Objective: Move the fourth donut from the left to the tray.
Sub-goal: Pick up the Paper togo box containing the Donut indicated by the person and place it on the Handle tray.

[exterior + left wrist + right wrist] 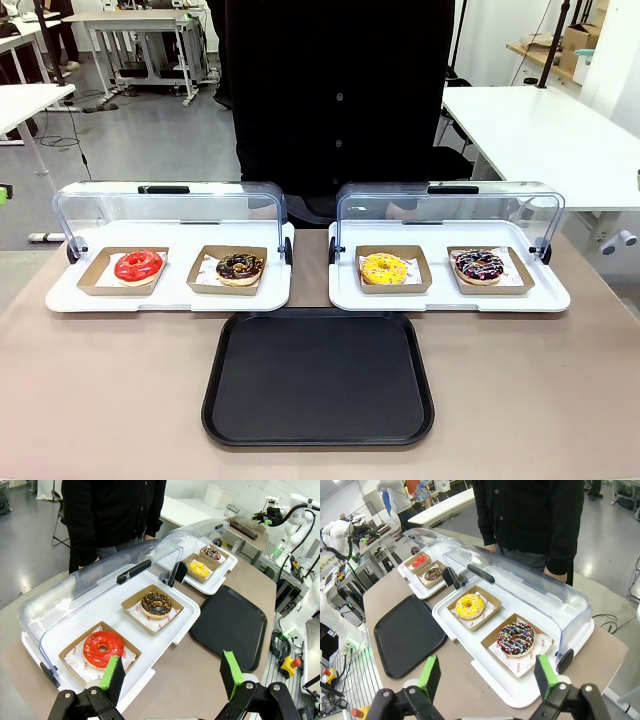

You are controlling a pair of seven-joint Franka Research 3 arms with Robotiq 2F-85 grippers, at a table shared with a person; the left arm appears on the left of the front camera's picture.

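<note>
Front: the reach hasn't begun, I judge. The fourth donut sits in its cardboard holder toward the bench's far right corner, and the tray lies bare at the near edge.

Left wrist: my left fingers are spread, holding nothing.

Right wrist: my right fingers are spread, facing the donut. Next I should dip under the raised lid, clear of the yellow donut.

fourth donut rightmost, tray in front

Left claw held high, jaws spread wide, right claw likewise high, spread wide
</note>
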